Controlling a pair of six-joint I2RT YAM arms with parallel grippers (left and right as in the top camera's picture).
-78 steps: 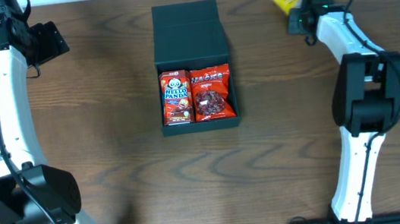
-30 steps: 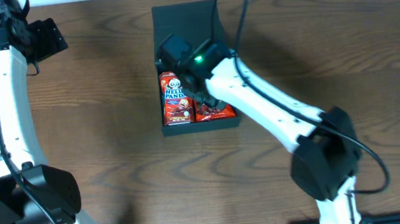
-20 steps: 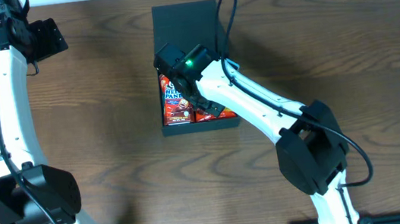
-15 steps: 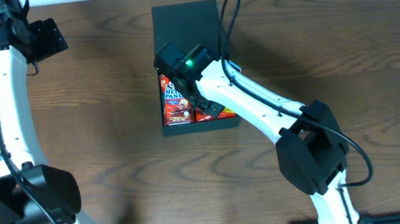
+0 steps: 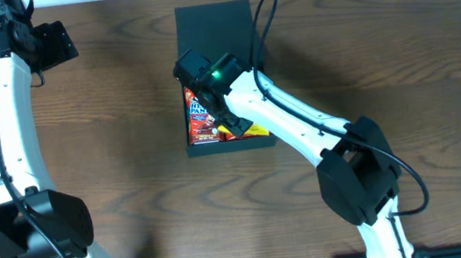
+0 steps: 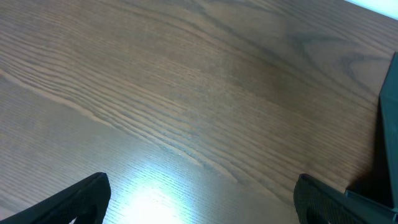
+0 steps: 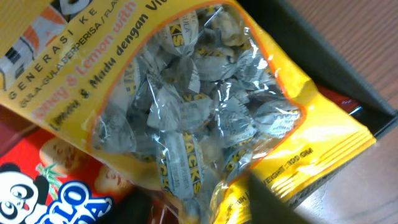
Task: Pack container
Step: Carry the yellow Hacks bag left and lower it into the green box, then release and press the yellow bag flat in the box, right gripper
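Observation:
The dark container (image 5: pixel 213 18) lies at the table's top centre with its flap lid folded back. Inside it, a red Hello Panda pack (image 5: pixel 200 119) sits at the left and a red snack bag (image 7: pixel 339 102) lies mostly covered. A yellow bag of wrapped candies (image 7: pixel 186 106) rests on top of them, its corner (image 5: pixel 246 130) showing beside the arm. My right gripper (image 5: pixel 221 119) hangs low over the container, its jaws apart on either side of the bag's lower edge (image 7: pixel 205 200). My left gripper (image 5: pixel 53 43) stands wide open at the far left over bare wood (image 6: pixel 202 208).
The right arm's white links (image 5: pixel 302 133) stretch from the lower right across the container's right side. The left arm (image 5: pixel 2 131) stands along the left edge. The container's dark edge (image 6: pixel 388 106) shows at the right of the left wrist view.
My right gripper was shut on the yellow bag over the container; its jaws have now come apart and the bag lies on the red packs. The left arm has not moved.

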